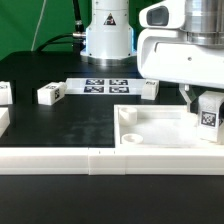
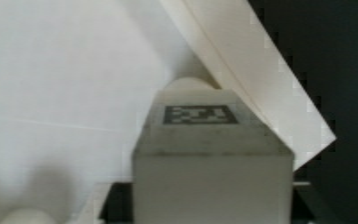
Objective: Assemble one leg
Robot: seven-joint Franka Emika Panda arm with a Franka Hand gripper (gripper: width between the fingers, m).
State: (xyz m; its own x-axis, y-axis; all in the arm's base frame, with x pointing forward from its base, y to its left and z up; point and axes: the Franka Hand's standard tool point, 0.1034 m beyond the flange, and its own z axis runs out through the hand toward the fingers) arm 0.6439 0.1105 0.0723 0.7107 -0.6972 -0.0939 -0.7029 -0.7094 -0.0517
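Note:
My gripper is shut on a leg, a small white block with a black-and-white tag on its face. It holds the leg upright over the corner of the large white square top at the exterior view's right. In the wrist view the leg fills the middle, tag facing the camera, its far end at the top's raised rim. Whether the leg touches the top cannot be told. The fingers are mostly hidden behind the leg.
Two more loose legs lie at the exterior view's left, another behind the top. The marker board lies at the back centre. A white rail runs along the front. The robot base stands behind.

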